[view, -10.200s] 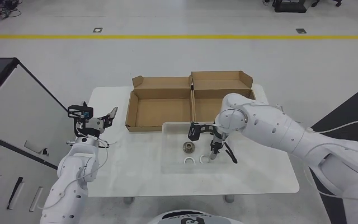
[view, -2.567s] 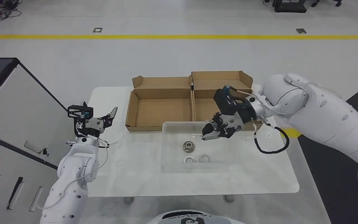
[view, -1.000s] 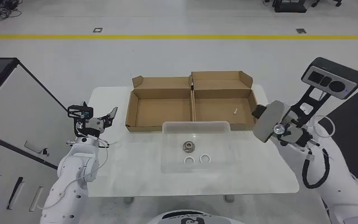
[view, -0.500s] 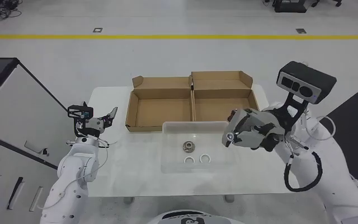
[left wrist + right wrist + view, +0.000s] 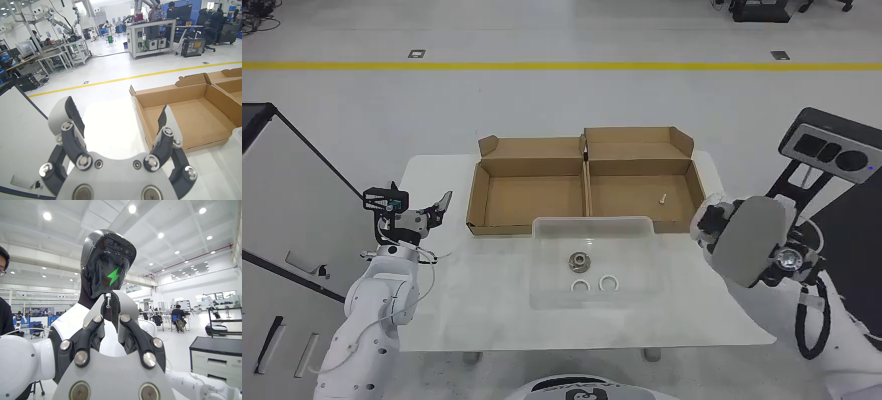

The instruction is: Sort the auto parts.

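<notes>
A clear tray [image 5: 542, 232] in the middle of the table holds a metal gear-like part [image 5: 580, 263] and two white rings [image 5: 580, 286]. Behind it stand two open cardboard boxes. The left box [image 5: 527, 200] is bare. The right box [image 5: 622, 195] has a small bolt [image 5: 664, 197] in it. My right gripper [image 5: 109, 298] is raised off the table's right edge, pointing up, and is shut on a small threaded bolt [image 5: 108, 299] at its tips. My left gripper [image 5: 417, 212] [image 5: 118, 108] stands open with nothing in it, left of the left box [image 5: 189, 117].
The white table [image 5: 492, 310] has free room in front of the tray and along its left side. A white slanted board [image 5: 282, 190] stands just off the table's left edge, close to my left arm. The right arm's wrist [image 5: 750, 238] hangs over the table's right edge.
My right arm has pulled back from beside the tray to the table's right edge and turned its wrist upward. It has picked up a small bolt. The left arm and the other parts have not moved.
</notes>
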{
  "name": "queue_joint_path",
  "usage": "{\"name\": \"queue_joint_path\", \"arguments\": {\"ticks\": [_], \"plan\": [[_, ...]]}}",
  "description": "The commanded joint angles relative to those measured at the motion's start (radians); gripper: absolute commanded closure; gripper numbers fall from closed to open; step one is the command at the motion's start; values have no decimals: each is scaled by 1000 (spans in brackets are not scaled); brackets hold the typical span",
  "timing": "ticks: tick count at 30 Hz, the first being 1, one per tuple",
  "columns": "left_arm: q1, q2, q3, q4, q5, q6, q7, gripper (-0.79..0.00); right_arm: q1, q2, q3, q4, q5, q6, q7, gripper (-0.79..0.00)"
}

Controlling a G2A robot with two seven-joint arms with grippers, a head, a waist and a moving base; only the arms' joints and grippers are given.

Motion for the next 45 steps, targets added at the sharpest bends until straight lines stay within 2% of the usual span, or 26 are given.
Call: {"name": "queue_joint_path", "arguments": {"ticks": [1, 4, 7, 11, 14, 28, 31, 36, 45], "plan": [[0, 0, 0, 0, 0, 0, 0, -785, 6, -2, 4, 18, -16, 23, 20, 0], [0, 0, 0, 0, 0, 0, 0, -785, 16, -2, 31, 53, -140, 100, 39, 0], [0, 0, 0, 0, 0, 0, 0, -785, 10, -4, 55, 49, -268, 168, 3, 0], [0, 0, 0, 0, 0, 0, 0, -785, -4, -11, 57, 25, -358, 209, -42, 0], [0, 0, 0, 0, 0, 0, 0, -785, -12, -17, 47, 17, -364, 215, -67, 0], [0, 0, 0, 0, 0, 0, 0, -785, -66, -46, 32, -8, -163, 72, -110, 0], [0, 0, 0, 0, 0, 0, 0, -785, -76, -48, 44, -10, -165, 78, -98, 0], [0, 0, 0, 0, 0, 0, 0, -785, -96, -48, 80, -11, -257, 144, -83, 0], [0, 0, 0, 0, 0, 0, 0, -785, -132, -54, 96, -48, -381, 221, -120, 0]]}}
